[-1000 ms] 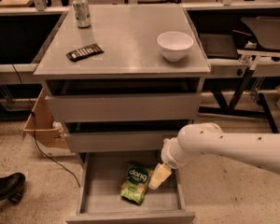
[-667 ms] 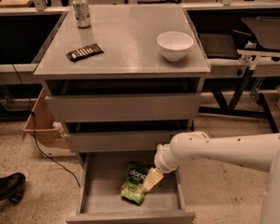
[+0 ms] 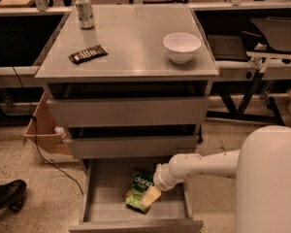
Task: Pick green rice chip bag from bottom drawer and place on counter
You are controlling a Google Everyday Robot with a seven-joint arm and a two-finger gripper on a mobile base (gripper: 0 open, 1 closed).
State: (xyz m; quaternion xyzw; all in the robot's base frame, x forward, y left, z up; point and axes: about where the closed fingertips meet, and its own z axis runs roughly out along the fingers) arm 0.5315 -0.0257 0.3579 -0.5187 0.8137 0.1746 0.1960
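Observation:
The green rice chip bag (image 3: 139, 188) lies on the grey floor of the open bottom drawer (image 3: 104, 198), near its middle. My gripper (image 3: 150, 196) reaches down into the drawer from the right, at the end of the white arm, and sits on the bag's right edge. The counter (image 3: 131, 42) is the grey cabinet top above the two shut drawers.
On the counter stand a white bowl (image 3: 182, 46) at the right, a soda can (image 3: 84, 11) at the back left and a dark striped wrapper (image 3: 88, 54) at the left. A cardboard box (image 3: 42, 130) sits left of the cabinet. A black shoe (image 3: 6, 194) is on the floor at far left.
My arm has swung left and lower into the drawer. The gripper went from beside the bag's right side to on its right edge. The bag has not moved.

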